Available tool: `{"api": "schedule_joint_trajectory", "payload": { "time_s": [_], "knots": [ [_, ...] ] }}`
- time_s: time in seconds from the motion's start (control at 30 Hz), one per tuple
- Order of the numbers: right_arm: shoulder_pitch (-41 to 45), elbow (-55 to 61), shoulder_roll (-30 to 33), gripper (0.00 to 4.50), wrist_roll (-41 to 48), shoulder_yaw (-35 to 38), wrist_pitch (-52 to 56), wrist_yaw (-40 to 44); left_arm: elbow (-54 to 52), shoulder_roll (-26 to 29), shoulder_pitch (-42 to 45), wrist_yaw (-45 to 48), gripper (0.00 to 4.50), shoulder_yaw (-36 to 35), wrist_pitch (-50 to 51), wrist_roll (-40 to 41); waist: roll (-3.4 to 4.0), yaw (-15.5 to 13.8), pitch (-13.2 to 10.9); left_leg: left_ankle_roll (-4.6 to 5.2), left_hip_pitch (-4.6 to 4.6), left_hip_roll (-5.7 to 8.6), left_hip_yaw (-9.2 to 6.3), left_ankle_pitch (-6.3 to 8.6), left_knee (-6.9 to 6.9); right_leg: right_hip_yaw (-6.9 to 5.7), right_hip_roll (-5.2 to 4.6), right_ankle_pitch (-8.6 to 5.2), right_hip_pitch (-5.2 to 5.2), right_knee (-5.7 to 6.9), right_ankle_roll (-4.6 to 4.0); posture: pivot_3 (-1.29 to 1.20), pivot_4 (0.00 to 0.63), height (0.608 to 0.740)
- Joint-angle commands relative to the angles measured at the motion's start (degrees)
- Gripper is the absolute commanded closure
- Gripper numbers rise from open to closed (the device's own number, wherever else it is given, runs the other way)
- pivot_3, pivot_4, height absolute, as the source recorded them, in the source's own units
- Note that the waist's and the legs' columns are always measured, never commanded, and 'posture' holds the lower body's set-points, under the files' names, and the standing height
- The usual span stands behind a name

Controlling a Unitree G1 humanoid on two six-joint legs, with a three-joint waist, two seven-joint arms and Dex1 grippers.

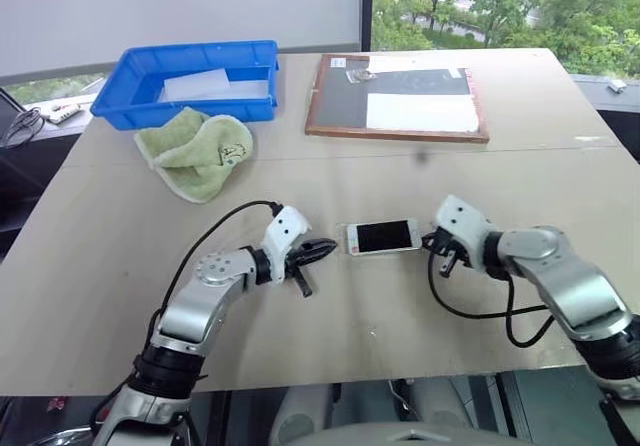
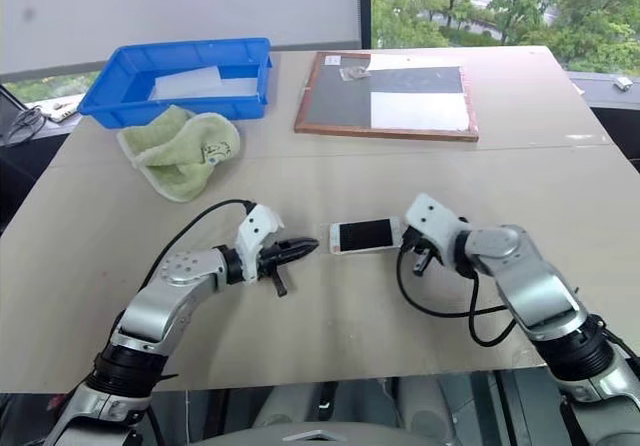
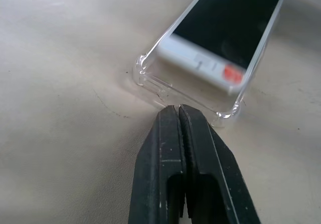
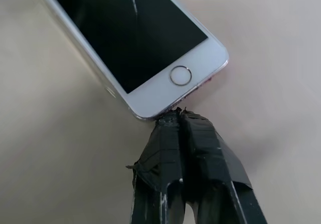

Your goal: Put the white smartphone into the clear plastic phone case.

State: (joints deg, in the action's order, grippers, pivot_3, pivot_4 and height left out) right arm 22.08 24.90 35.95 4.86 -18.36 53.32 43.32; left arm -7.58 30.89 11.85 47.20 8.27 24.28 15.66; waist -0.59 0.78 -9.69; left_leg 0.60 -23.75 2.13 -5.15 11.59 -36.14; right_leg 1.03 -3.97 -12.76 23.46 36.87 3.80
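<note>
The white smartphone [image 1: 381, 236], a flat rectangle with a black screen and white bezels, lies face up near the middle of the beige table [image 1: 330, 176]. It sits only partly in the clear plastic phone case [image 3: 150, 78], a thin transparent shell whose raised rim and rounded corners show around the phone's top end in the left wrist view; that end appears to ride slightly above the case rim.

The left pincer [image 1: 318, 251] has its two black fingers pressed together, with their tips just beside the case's end and holding nothing. The right pincer [image 4: 176, 114] is likewise closed tight and empty, its tips meeting the phone's corner at the end with the round home button.

Farther back on the table are a blue plastic bin [image 1: 190, 81] holding a white translucent sheet [image 1: 215, 84], a crumpled light green cloth [image 1: 197, 149] just in front of it, and a wood-framed dark board [image 1: 398, 97] to the right.
</note>
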Motion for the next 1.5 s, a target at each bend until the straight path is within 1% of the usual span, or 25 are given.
{"api": "schedule_joint_trajectory", "payload": {
  "time_s": [0.03,0.17,0.3,0.43,0.53,0.6,0.67,0.73,0.83,0.93,1.0,1.1,1.23,1.37,1.43,1.5],
  "knots": [
    [2.28,1.97,0.33,4.50,-0.43,-4.82,-3.58,2.10,1.43,0.04,0.53,0.89,4.42,0.87,-0.84,-0.88,0.00,-0.03,0.00,0.00,0.00,0.01,0.00,0.00,-0.01,-0.02,0.00,0.00,0.00,0.00,0.00,0.00,0.150,0.740],
    [4.13,0.59,0.45,4.50,-1.72,-8.96,-6.69,4.12,1.75,-0.27,0.73,1.29,4.42,0.95,-1.13,-0.94,0.00,0.14,0.01,0.00,0.04,-0.01,-0.01,0.00,-0.01,-0.03,0.02,0.00,-0.01,0.00,0.00,0.00,0.150,0.740],
    [5.41,-1.64,-0.77,4.50,-2.35,-10.02,-8.60,5.15,1.12,-1.03,0.74,1.27,4.42,1.20,-0.64,-1.04,-0.02,0.26,0.03,-0.01,0.08,-0.16,-0.01,0.00,-0.03,-0.02,0.17,0.01,-0.02,0.01,-0.01,0.00,0.150,0.740],
    [4.94,-2.57,-0.32,4.50,-2.60,-9.55,-10.03,6.63,0.93,-1.65,0.51,0.67,4.42,0.53,-0.82,-1.22,-0.02,0.26,0.05,-0.01,0.14,-0.27,-0.01,0.00,-0.07,-0.01,0.29,0.00,-0.07,0.01,-0.01,0.00,0.150,0.740],
    [2.88,-1.52,1.16,4.50,-1.77,-6.31,-9.66,6.75,0.93,-2.50,1.02,0.42,4.42,-3.31,-1.78,1.31,-0.02,0.11,0.05,-0.01,0.14,-0.28,-0.02,0.00,-0.09,-0.02,0.29,-0.04,-0.09,0.01,-0.09,0.00,0.150,0.740],
    [-0.13,0.36,1.80,4.50,2.17,0.64,-8.85,7.40,-2.53,-4.15,3.26,2.38,4.42,-8.15,2.20,10.12,-0.07,-0.02,0.01,-0.01,0.05,-0.28,-0.06,0.00,-0.11,-0.03,0.29,0.07,-0.04,0.01,-0.11,0.00,0.150,0.740],
    [-2.16,1.96,1.78,4.50,5.56,5.64,-7.95,7.77,-4.38,-4.64,4.95,3.38,4.42,-9.55,4.82,13.88,-0.12,-0.31,-0.08,-0.02,-0.11,-0.26,-0.11,0.00,-0.12,-0.07,0.26,0.12,0.06,0.01,-0.19,0.00,0.150,0.740],
    [-3.29,2.79,1.98,4.50,7.45,8.18,-7.73,7.49,-4.33,-4.11,5.68,4.40,4.42,-7.55,5.48,13.23,-0.13,-0.23,-0.11,-0.02,-0.15,-0.24,-0.11,0.00,-0.13,-0.07,0.22,0.12,0.06,-0.01,-0.18,0.00,0.150,0.740],
    [-4.36,3.33,1.43,4.50,9.91,11.64,-7.54,6.17,0.43,-5.36,7.91,3.30,4.42,-2.42,3.15,7.89,-0.12,-0.03,-0.10,-0.02,-0.06,-0.17,0.00,0.01,-0.13,0.06,0.18,0.12,0.01,-0.04,-0.17,0.00,0.150,0.740],
    [-4.19,3.71,0.68,4.50,10.72,12.34,-7.38,4.51,3.49,-7.23,9.31,1.99,4.42,-1.00,2.92,6.45,-0.15,0.10,-0.12,-0.02,-0.04,-0.17,0.15,0.01,-0.13,0.05,0.25,0.11,0.00,-0.04,-0.16,0.00,0.150,0.740],
    [-3.65,3.98,-0.51,4.50,12.15,13.01,-6.57,3.31,5.55,-6.75,9.53,3.04,4.42,1.10,1.40,4.00,-0.16,0.15,-0.13,-0.02,-0.04,-0.23,0.13,0.01,-0.12,0.01,0.32,0.11,0.01,-0.03,-0.17,0.00,0.150,0.740],
    [-2.94,3.56,-1.34,4.50,12.14,11.16,-6.57,2.02,9.52,-5.78,9.93,4.24,4.42,3.36,-1.13,0.56,-0.14,0.05,-0.13,-0.02,-0.04,-0.27,0.12,0.01,-0.11,0.00,0.35,0.11,0.02,-0.01,-0.19,0.00,0.150,0.740],
    [-1.88,1.88,-2.90,4.50,11.79,7.93,-6.89,1.09,10.91,-4.92,10.34,5.23,4.42,3.71,-1.73,-0.24,-0.14,0.01,-0.13,-0.02,-0.03,-0.24,0.16,0.01,-0.13,0.04,0.30,0.12,0.01,-0.02,-0.18,0.00,0.150,0.740],
    [0.96,-3.71,-5.36,4.50,9.08,1.15,-7.39,0.66,11.23,-4.17,10.25,5.66,4.42,3.84,-1.44,-1.04,-0.14,0.08,-0.12,-0.02,-0.01,-0.24,0.14,0.01,-0.13,0.04,0.30,0.12,0.00,-0.02,-0.18,0.00,0.150,0.740],
    [1.89,-5.36,-4.92,4.50,8.01,-1.24,-5.94,0.86,11.15,-4.28,10.30,5.66,4.42,3.82,-1.29,-1.11,-0.14,0.07,-0.12,-0.02,0.00,-0.25,0.13,0.00,-0.13,0.02,0.31,0.12,0.00,-0.01,-0.18,0.00,0.150,0.740],
    [2.60,-8.54,-2.36,4.50,5.46,-6.22,-3.30,2.26,10.96,-4.57,10.49,5.17,4.42,3.76,-0.83,-1.18,-0.13,0.05,-0.07,-0.02,0.00,-0.24,0.12,0.00,-0.13,0.03,0.30,0.12,-0.01,-0.01,-0.18,0.00,0.150,0.740]
  ]
}}
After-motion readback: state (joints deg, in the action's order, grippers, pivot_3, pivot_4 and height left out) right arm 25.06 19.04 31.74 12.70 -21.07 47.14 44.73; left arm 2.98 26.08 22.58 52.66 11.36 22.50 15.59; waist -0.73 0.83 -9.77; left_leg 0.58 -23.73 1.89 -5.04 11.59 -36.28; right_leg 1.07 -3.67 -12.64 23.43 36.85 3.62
